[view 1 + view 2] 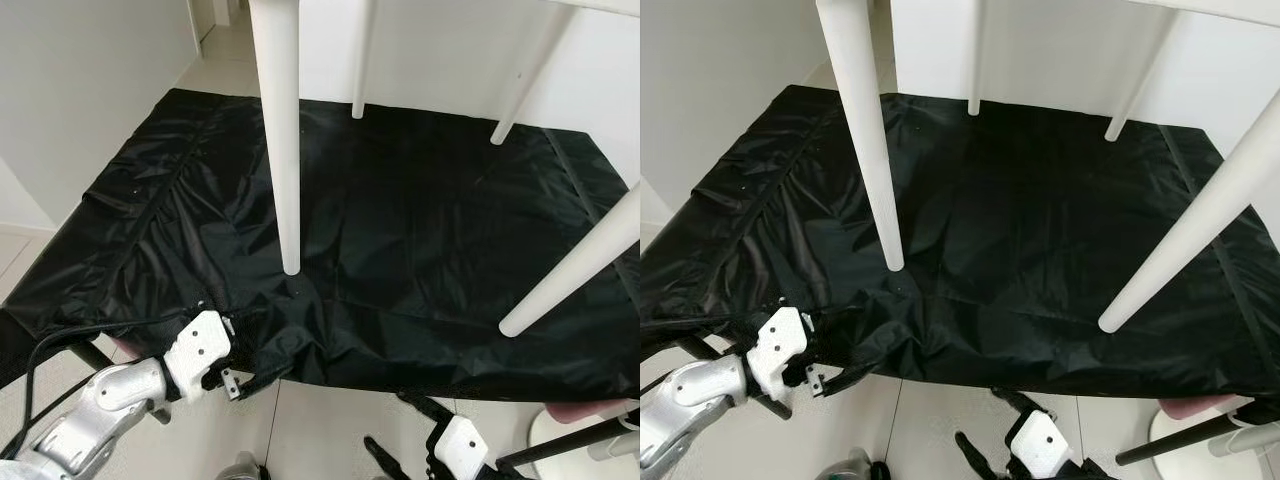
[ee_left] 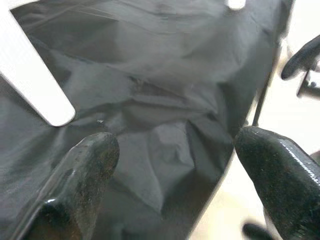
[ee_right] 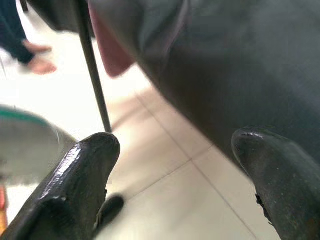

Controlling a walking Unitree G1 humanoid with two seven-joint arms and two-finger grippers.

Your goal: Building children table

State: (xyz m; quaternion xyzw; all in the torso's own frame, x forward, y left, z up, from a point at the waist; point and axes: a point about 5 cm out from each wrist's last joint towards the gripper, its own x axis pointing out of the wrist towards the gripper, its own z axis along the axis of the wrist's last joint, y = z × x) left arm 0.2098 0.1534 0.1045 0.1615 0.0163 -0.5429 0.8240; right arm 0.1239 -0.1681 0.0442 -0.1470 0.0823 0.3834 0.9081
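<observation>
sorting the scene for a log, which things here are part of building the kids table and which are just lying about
Part of the job:
- white table legs
- black sheet under them
- left pincer, open at the sheet's near edge
- right pincer, open above the floor tiles

Lying about:
- pink seat with black metal legs
- person's feet

Four white table legs stand on one black sheet (image 1: 400, 250): one leg (image 1: 278, 130) at the centre left of the frame, one (image 1: 362, 58) at the top centre, one (image 1: 520, 85) at the upper right, and one (image 1: 580, 265) at the right edge. Two tools show along the bottom: the left tool (image 1: 232, 380) at the lower left and the right tool (image 1: 400, 430) at the lower centre, each with two black fingers. One person's foot (image 3: 40, 65) shows at the upper left of the right wrist view.
</observation>
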